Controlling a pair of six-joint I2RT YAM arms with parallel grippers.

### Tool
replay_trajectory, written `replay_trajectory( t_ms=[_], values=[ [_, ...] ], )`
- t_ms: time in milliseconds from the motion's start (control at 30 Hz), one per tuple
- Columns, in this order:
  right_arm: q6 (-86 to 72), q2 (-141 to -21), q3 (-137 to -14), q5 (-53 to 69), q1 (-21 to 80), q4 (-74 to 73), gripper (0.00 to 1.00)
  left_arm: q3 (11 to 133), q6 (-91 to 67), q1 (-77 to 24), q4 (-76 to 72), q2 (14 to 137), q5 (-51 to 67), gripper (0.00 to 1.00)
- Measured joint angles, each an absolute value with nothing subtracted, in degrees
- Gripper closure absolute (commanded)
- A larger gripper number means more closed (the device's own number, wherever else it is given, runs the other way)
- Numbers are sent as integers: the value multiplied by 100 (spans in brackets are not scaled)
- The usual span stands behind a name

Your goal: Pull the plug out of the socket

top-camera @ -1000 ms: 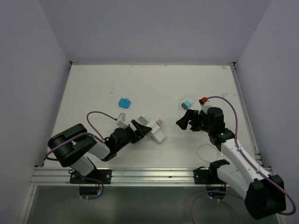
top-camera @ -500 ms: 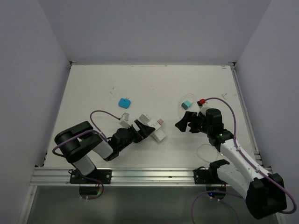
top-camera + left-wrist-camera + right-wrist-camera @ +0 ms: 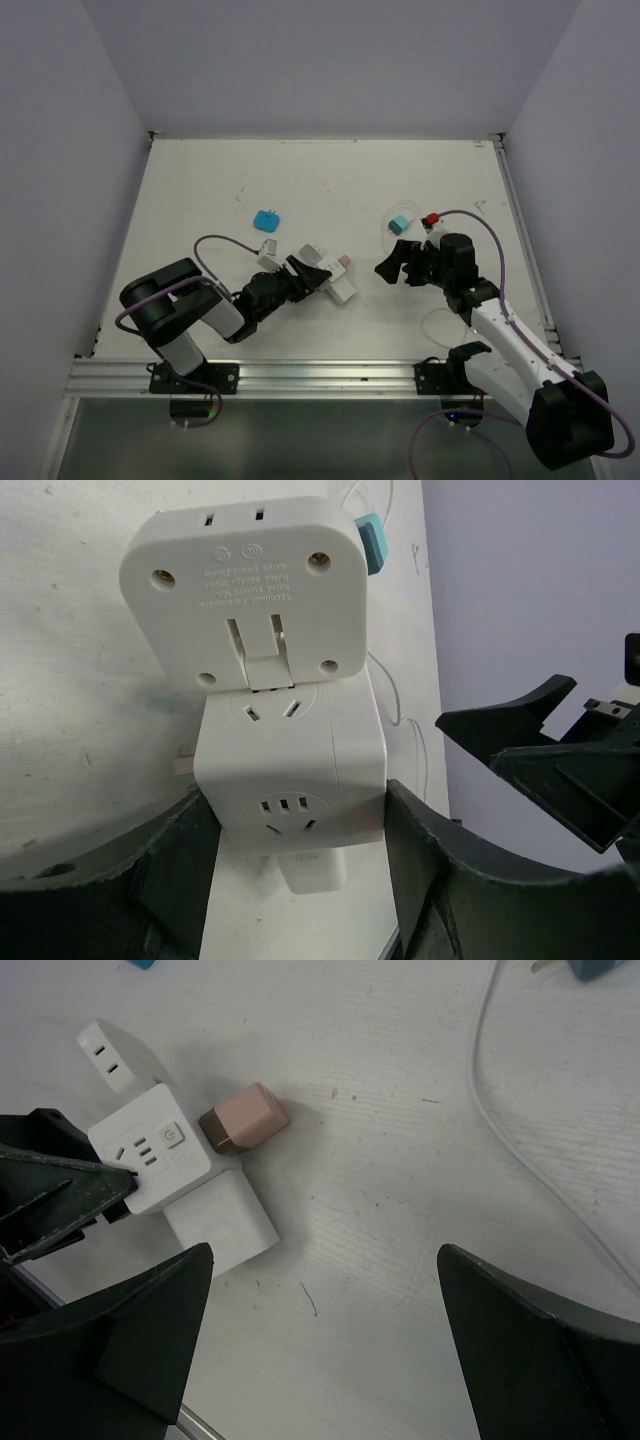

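The socket (image 3: 290, 770) is a white cube with slot holes, lying on the table just left of the middle (image 3: 318, 277). Three things sit in its faces: a pink-brown plug (image 3: 245, 1118), a plain white square block (image 3: 220, 1222) and a bigger white adapter (image 3: 240, 590). My left gripper (image 3: 290, 825) has one jaw against each side of the cube, so it is shut on it. The pink-brown plug sticks out by the left jaw. My right gripper (image 3: 325, 1340) hangs wide open to the right of the cluster (image 3: 400, 262), touching nothing.
A blue adapter (image 3: 267, 220) lies behind the cluster. A teal adapter (image 3: 399, 223) with a thin white cable (image 3: 500, 1110) lies near the right arm. A small grey-white camera sits on the left wrist.
The left gripper slid forward around the socket and its jaws drew in against the cube's sides. The right arm barely moved.
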State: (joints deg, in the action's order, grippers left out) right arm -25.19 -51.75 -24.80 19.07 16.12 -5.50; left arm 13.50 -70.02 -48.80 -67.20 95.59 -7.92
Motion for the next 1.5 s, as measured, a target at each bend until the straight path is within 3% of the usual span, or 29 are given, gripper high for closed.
replay_trajectory(
  t_ms=[100,133,233,333,633,1267,1367,1400,1467,1500],
  values=[
    [-2504,-5175,-2480,1907,1614,-552,1,1352,-7076,-4882,-6744,9564,-799,55],
    [-2497,-5175,-2480,1907,1627,-550,2,1350,-7085,-4882,-6737,9564,-794,66],
    [-2482,-5177,-2480,1907,1680,-552,1,1350,-7089,-4884,-6735,9564,-794,86],
    [-2477,-5177,-2480,1907,1804,-534,1,1339,-7094,-4884,-6718,9537,-797,100],
    [-2491,-5553,-2471,1846,2729,-233,1,1315,-7059,-4884,-6143,9035,-923,100],
    [-2281,-7915,-3153,1492,4119,764,2,1258,-7046,-4877,-5900,8831,-974,100],
    [-2215,-8162,-3253,1492,4145,871,8,1240,-7076,-4877,-5898,8816,-980,100],
    [-2191,-8224,-3277,1492,4152,888,16,1240,-7081,-4877,-5898,8812,-985,100],
    [-2154,-8372,-3315,1516,4167,943,20,1240,-7085,-4873,-5898,8809,-989,100],
    [-2139,-8409,-3317,1549,4178,980,29,1240,-7085,-4864,-5898,8809,-989,100]
  ],
)
